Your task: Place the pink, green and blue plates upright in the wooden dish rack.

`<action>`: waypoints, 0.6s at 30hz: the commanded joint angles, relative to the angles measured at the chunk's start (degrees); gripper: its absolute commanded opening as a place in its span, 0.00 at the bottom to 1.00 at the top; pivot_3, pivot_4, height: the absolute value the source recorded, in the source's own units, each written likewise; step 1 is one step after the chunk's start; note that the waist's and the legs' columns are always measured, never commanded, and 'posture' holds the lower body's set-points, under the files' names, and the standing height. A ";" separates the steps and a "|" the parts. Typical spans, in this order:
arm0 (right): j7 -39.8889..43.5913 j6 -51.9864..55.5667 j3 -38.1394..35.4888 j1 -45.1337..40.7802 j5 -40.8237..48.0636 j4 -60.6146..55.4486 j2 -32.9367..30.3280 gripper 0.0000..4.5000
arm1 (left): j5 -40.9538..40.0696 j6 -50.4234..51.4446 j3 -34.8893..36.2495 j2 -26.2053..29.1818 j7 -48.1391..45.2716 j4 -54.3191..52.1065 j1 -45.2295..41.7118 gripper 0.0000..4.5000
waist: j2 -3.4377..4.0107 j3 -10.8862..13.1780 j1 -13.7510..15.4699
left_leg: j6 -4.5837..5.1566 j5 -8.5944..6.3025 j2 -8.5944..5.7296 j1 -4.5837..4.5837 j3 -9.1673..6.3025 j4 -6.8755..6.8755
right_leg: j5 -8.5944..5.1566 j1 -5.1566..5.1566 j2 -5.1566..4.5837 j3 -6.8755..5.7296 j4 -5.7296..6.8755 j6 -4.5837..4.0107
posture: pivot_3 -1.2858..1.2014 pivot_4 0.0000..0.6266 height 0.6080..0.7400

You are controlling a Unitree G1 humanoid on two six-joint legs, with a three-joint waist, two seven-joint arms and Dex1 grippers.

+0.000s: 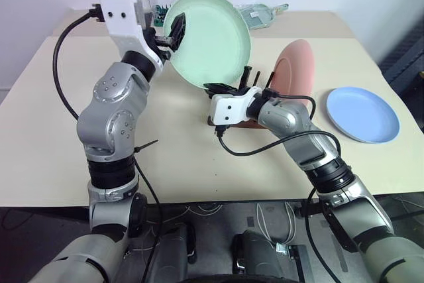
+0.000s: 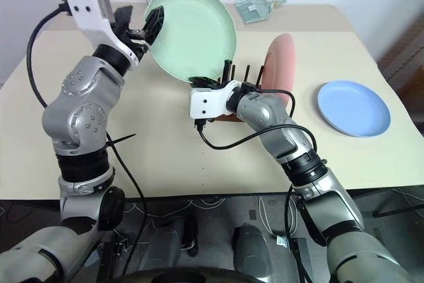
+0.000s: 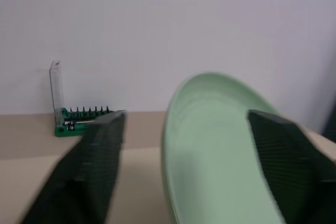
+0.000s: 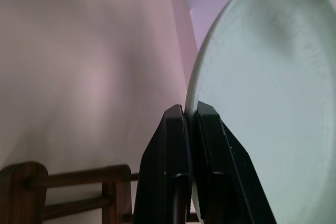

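The pale green plate [image 1: 212,38] is held tilted in the air above the wooden dish rack [image 1: 255,79]. My right gripper [image 1: 213,87] is shut on its lower rim, and the right wrist view shows both fingers [image 4: 169,145] pinched on that edge. My left gripper [image 1: 173,34] is open at the plate's upper left rim, its fingers [image 3: 94,166] spread wide on either side of the edge. The pink plate [image 1: 295,64] stands upright in the rack, behind my right forearm. The blue plate [image 1: 363,114] lies flat on the table at the right.
A green-based screwdriver bit set [image 1: 159,11] with a clear lid stands at the back of the table behind the left gripper. A clear plastic item [image 1: 258,12] lies at the far edge. The beige table [image 1: 40,130] has bare room at the left and front.
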 commanded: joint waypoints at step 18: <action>4.47 26.74 -22.01 1.75 39.75 -24.32 5.74 0.00 | -4.42 -12.98 6.40 17.14 -15.84 9.17 8.59 0.99 | 0.00 0.01 0.43 | 0.00 0.00 -0.03 -0.01 -0.04 -0.01 | 0.00 0.04 0.01 -0.02 -0.03 0.00 | 0.52 0.24 0.97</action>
